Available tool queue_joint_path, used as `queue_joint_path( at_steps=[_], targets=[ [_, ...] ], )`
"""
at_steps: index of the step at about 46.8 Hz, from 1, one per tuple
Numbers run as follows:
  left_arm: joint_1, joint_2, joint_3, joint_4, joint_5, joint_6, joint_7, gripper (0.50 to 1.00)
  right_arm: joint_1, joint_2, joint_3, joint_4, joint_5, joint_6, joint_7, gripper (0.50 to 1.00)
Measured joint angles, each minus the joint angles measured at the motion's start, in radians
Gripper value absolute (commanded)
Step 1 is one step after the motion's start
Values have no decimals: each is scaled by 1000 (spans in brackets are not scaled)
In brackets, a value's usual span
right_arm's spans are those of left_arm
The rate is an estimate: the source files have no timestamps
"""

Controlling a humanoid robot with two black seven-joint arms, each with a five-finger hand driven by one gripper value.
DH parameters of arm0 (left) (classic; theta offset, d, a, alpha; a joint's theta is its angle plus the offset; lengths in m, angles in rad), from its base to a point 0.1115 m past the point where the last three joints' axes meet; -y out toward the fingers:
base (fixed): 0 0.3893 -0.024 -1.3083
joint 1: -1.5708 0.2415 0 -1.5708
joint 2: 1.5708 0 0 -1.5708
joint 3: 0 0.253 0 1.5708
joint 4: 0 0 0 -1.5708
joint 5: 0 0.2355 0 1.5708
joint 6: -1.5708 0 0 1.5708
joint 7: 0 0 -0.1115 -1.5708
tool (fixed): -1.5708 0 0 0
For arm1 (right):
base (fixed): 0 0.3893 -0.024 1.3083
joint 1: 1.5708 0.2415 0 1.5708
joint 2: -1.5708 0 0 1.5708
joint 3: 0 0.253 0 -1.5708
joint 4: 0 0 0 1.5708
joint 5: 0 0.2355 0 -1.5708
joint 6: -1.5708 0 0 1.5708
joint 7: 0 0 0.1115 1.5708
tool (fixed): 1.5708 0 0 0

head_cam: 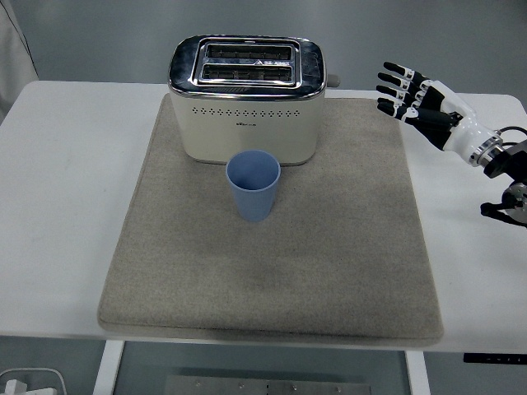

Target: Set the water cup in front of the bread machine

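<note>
Water cup (254, 185) is sitting upright on the grey mat (329, 271), just at 6 o'clock of the bread machine (247, 97) (apparently placed); right hand (416, 101) is hovering at 3 o'clock, fingers spread, holding nothing

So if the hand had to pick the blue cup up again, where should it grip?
Probably around the side wall of the blue cup, from its right: it stands upright with open space there, the toaster crowds its back, and the right hand is on that side.
</note>
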State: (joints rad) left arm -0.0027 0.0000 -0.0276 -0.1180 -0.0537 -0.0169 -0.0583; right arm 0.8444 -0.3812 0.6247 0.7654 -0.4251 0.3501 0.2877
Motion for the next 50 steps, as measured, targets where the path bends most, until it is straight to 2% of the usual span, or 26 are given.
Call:
queue_joint_path(
  at_steps=[6, 12, 17, 24, 50],
  targets=[
    [0, 0, 0, 0, 0, 0, 0, 1000, 11, 33, -2, -3, 113, -44, -93, 938],
    [1, 0, 0, 0, 0, 0, 0, 1000, 22, 66, -2, -17, 244, -51, -156, 938],
    [0, 0, 0, 0, 0, 0, 0, 1000, 48, 90, -4, -44, 315, -46, -188, 936],
    [0, 0, 0, 0, 0, 0, 0, 1000, 66, 119, -1, -89, 348, -48, -196, 938],
    [0, 0, 0, 0, 0, 0, 0, 1000, 111, 122, 16, -217, 405, -57, -191, 940]
  ],
)
